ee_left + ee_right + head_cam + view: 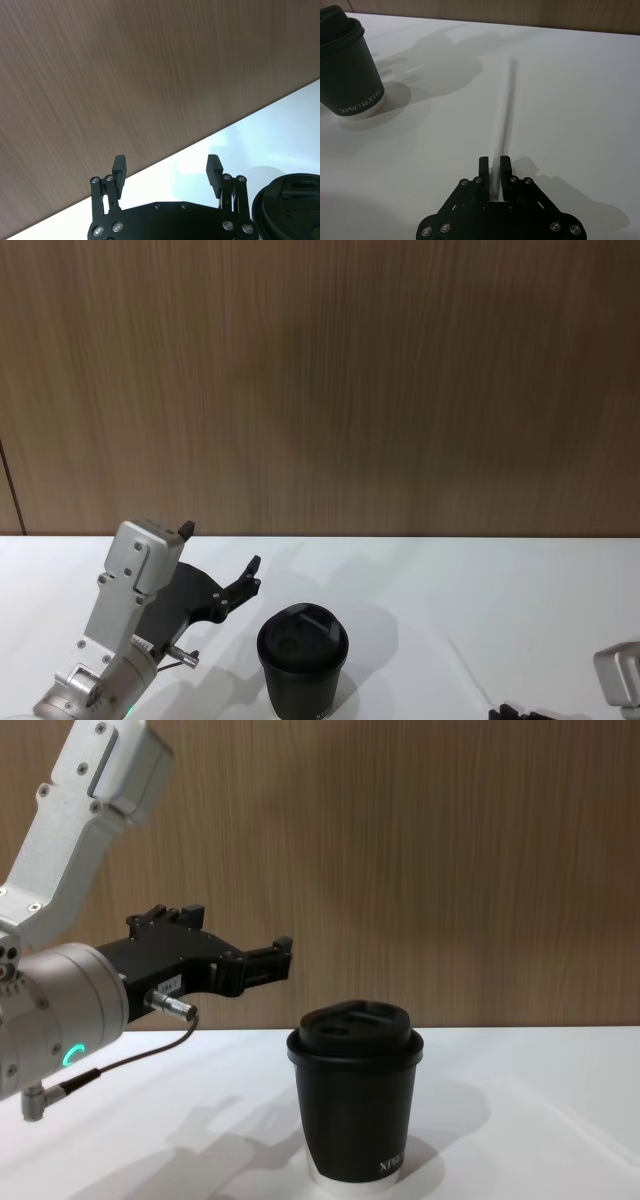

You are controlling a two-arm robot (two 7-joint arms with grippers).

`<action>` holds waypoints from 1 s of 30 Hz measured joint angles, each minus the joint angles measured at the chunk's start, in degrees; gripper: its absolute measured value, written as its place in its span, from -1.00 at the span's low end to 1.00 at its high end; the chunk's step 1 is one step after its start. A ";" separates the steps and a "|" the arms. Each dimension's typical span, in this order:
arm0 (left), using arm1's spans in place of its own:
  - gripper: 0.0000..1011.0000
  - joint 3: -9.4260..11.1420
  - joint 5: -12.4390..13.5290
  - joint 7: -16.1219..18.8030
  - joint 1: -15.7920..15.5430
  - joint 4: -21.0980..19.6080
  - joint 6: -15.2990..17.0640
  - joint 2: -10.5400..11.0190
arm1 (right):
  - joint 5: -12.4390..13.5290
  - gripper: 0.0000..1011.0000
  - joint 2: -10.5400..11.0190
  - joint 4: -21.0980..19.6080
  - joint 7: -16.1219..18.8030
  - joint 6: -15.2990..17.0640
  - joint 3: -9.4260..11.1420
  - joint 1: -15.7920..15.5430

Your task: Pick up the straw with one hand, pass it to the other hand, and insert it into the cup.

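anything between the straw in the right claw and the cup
Nothing visible. The right claw grips the straw over bare table, and the stretch from there to the cup is open. The left claw hangs open, raised, on the cup's other side. The lid is on.

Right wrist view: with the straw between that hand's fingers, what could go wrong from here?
1. The right hand grips the thin white plastic straw near one end, so the long free length could swing or slip during the pass.
2. The black lidded paper cup stands between both hands, close to the open left hand. A low crossing might knock it over.
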 joint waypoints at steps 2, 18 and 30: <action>0.98 0.00 0.00 0.00 0.00 0.00 0.00 0.00 | 0.00 -0.77 0.00 0.00 0.00 0.00 0.00 0.00; 0.98 0.00 0.00 0.00 0.00 0.00 0.00 0.00 | 0.03 -0.99 0.01 0.00 0.01 -0.07 -0.03 0.02; 0.98 0.00 0.00 0.00 0.00 0.00 0.00 0.00 | 0.18 -0.99 -0.87 -0.19 -0.15 -4.27 0.57 0.14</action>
